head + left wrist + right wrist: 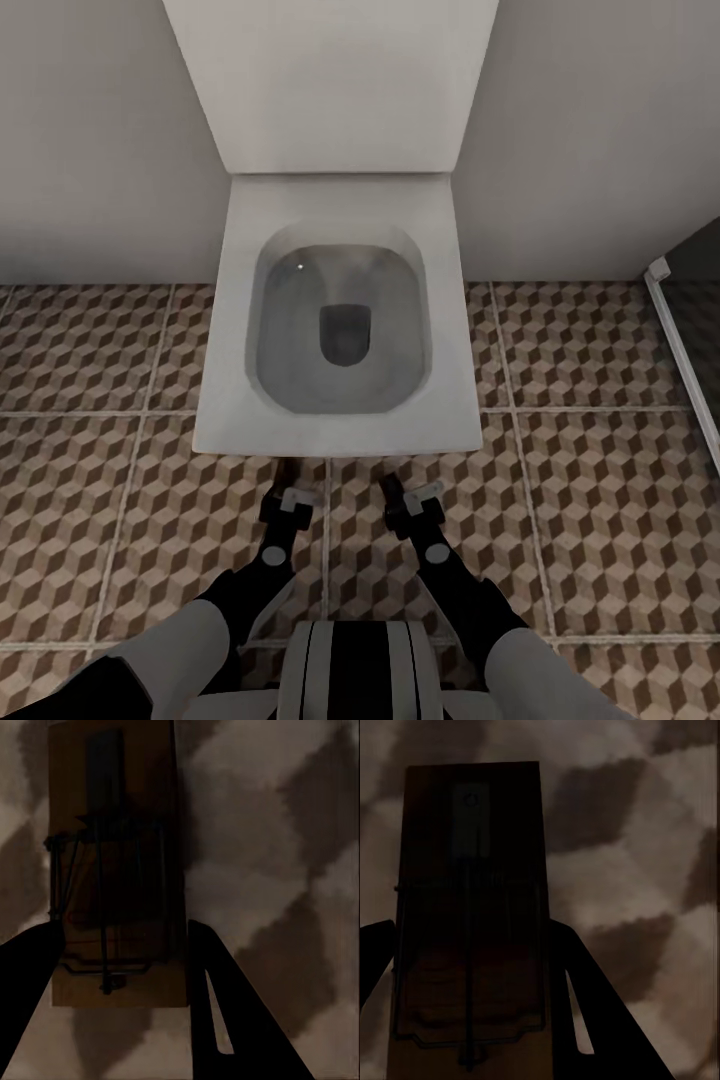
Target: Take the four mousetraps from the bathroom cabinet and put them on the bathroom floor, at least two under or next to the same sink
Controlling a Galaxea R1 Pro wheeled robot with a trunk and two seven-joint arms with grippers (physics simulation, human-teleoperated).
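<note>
Your left tool (pixel 290 478) and right tool (pixel 405 480) each stay out of it as clenched on a mousetrap, one (pixel 116 870) left, one (pixel 472 915) right, low over the bathroom floor (pixel 600 480) before the toilet (pixel 340 330); I judge no sink is near, so carry both on before releasing.

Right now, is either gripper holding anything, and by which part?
Both. The left gripper clamps a mousetrap across the long edges near one end. The right gripper holds another mousetrap the same way.
</note>
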